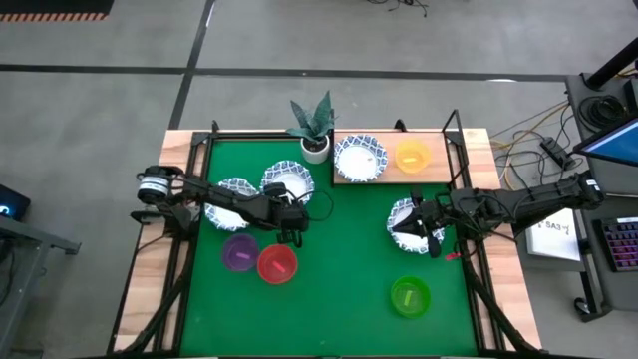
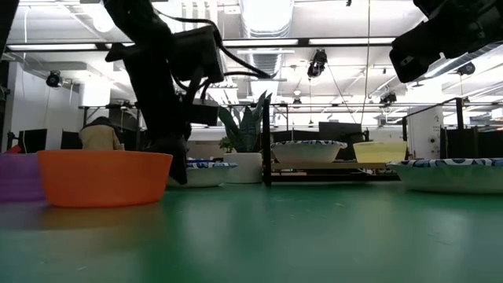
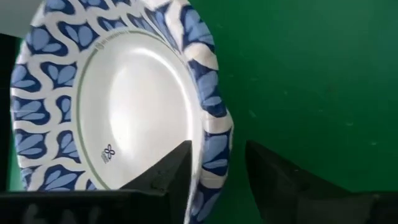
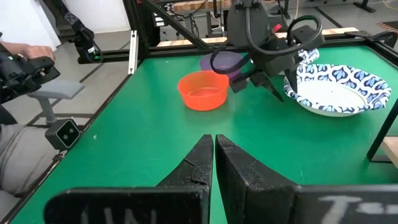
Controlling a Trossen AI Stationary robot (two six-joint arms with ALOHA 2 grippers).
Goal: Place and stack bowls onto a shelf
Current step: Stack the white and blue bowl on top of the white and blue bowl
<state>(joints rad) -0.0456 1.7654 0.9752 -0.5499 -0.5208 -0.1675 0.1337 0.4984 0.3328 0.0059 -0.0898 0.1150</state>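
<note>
Left gripper straddling a bowl rim

A blue-patterned bowl (image 3: 124,106) lies on the green mat (image 1: 339,279), left of centre; the left gripper (image 3: 214,171) is spread, one finger either side of its rim. The right gripper (image 4: 213,162), pressed together, hovers right.

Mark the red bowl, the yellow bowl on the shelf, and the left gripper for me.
red bowl (image 1: 277,264), high view, centre of its inside.
yellow bowl (image 1: 412,156), high view, middle of its inside.
left gripper (image 3: 217,171), left wrist view, between its fingertips, astride a patterned bowl's rim.

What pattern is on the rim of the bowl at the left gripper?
Blue leaf-like shapes on white, on the bowl; clearest in the left wrist view.
</note>
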